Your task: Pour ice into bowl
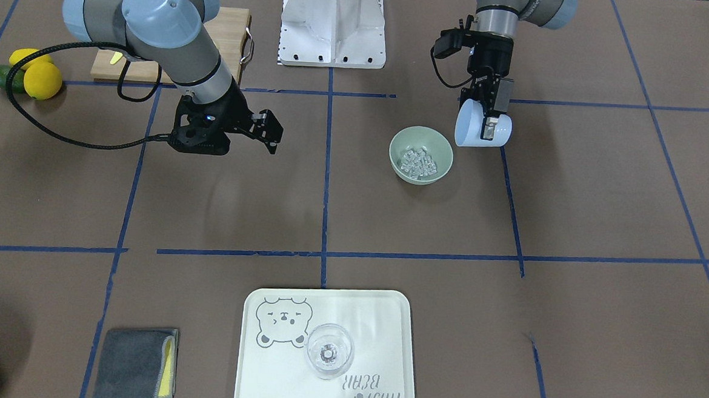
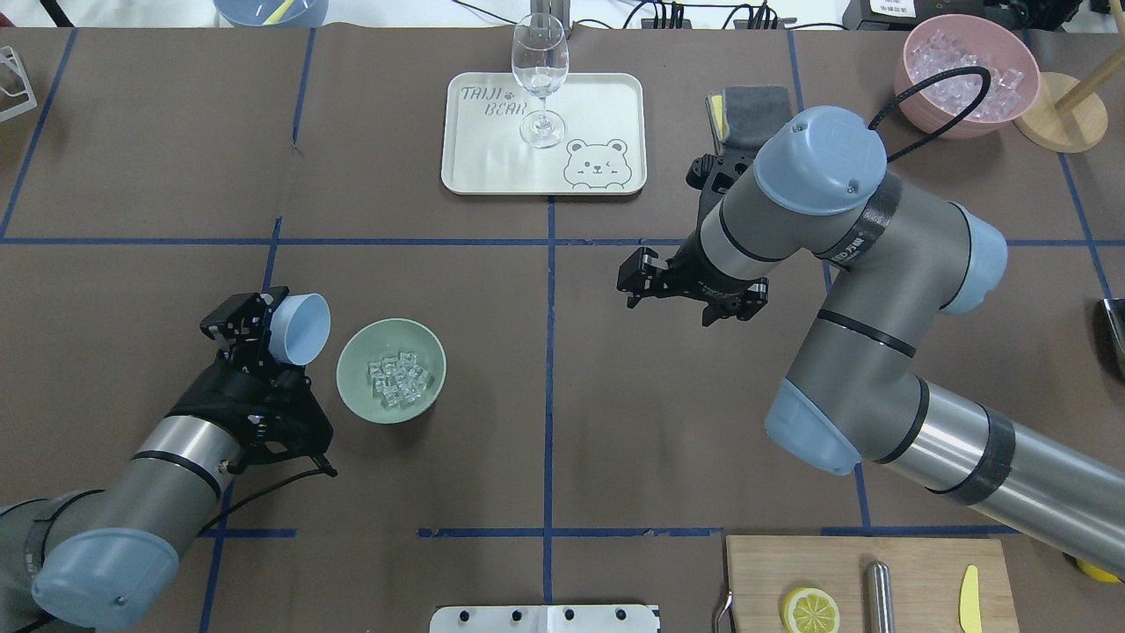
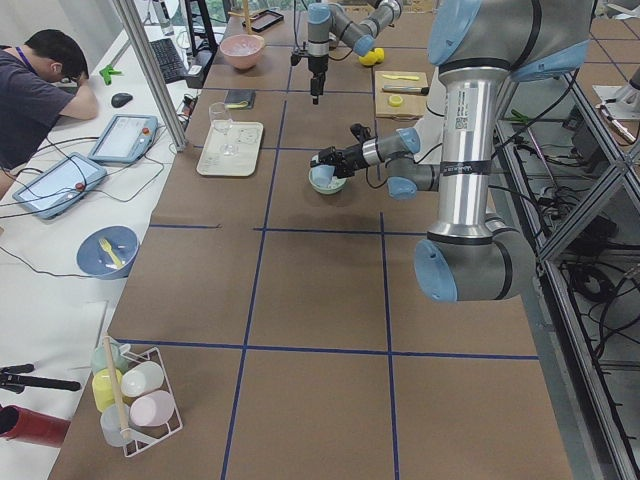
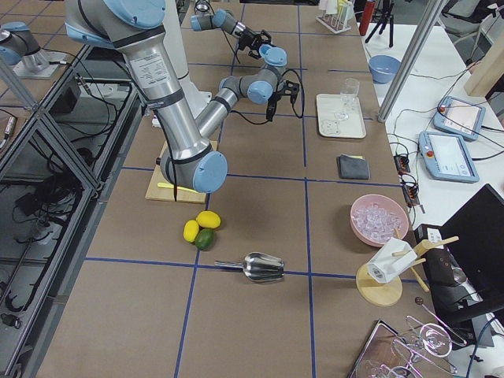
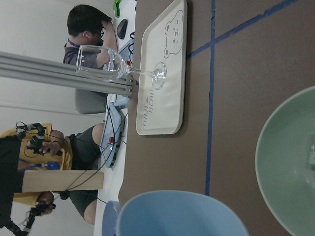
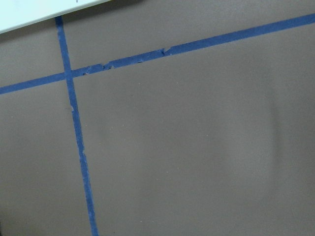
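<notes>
The pale green bowl [image 1: 396, 142] [image 2: 348, 374] stands on the brown table and holds the ice [image 1: 419, 161] [image 2: 400, 380], a heap of small clear cubes. My left gripper [image 1: 491, 118] [image 2: 268, 330] is shut on a light blue cup [image 1: 470, 125] [image 2: 301, 327]. The cup is tipped on its side just beside the bowl, mouth toward it, and looks empty. In the left wrist view the cup's rim [image 5: 182, 214] sits next to the bowl [image 5: 285, 167]. My right gripper [image 1: 271, 135] [image 2: 635, 280] is open and empty, hovering over bare table away from the bowl.
A cream bear tray [image 2: 615, 97] with a wine glass [image 2: 538, 79] lies at the far side. A pink container of ice [image 2: 967, 70], a grey cloth [image 2: 756, 105], a cutting board [image 2: 914, 563] with a lemon slice, and whole lemons [image 1: 42, 79] are around.
</notes>
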